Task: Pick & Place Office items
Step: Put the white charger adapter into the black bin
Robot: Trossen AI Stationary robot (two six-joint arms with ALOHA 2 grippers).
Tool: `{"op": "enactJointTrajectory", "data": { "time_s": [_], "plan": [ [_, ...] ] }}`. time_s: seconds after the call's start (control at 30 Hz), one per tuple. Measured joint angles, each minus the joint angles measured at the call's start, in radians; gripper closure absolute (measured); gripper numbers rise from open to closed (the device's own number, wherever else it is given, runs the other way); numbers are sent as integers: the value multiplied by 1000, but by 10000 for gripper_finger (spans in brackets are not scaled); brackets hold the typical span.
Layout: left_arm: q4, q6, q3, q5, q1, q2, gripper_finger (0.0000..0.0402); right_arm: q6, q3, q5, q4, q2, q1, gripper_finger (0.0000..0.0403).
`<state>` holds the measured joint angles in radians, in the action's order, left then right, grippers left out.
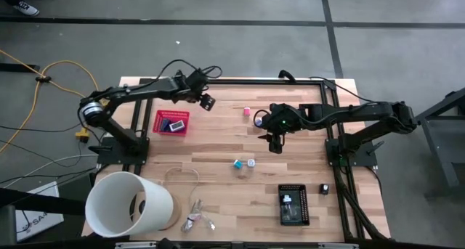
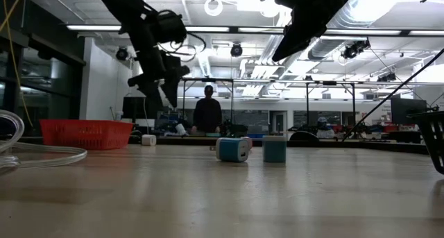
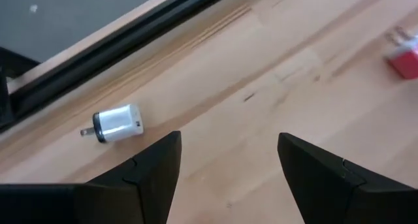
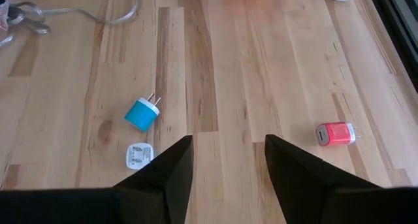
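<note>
The office items are small plug-like blocks scattered on the wooden table. A white one with a black band (image 3: 117, 124) lies on its side near the far edge, just ahead of my left gripper (image 3: 228, 165), which hangs open above the table (image 1: 207, 101). A pink block (image 4: 336, 134), a teal block (image 4: 142, 113) and a white block (image 4: 138, 155) lie in front of my right gripper (image 4: 228, 159), which hovers open over the table's middle (image 1: 275, 144). Neither gripper holds anything.
A red basket (image 1: 172, 122) with a few items stands at the far left, and a black tray (image 1: 293, 204) at the near right with a black block (image 1: 324, 189) beside it. A big white tub (image 1: 127, 204), a pale wire loop (image 1: 182, 175) and a silvery clump (image 1: 196, 220) fill the near left.
</note>
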<state>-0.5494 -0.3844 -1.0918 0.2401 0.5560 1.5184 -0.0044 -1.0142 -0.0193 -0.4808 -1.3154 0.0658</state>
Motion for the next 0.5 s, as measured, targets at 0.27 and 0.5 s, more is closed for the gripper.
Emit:
{"op": "enactJointTrajectory", "data": {
  "time_s": [0.27,0.5],
  "plan": [
    [-212,-73,-192,71,5,154,156,0,0,0,1,0,0,227],
    [-340,-213,-246,91,47,195,156,0,0,0,2,0,0,227]
  ]
}}
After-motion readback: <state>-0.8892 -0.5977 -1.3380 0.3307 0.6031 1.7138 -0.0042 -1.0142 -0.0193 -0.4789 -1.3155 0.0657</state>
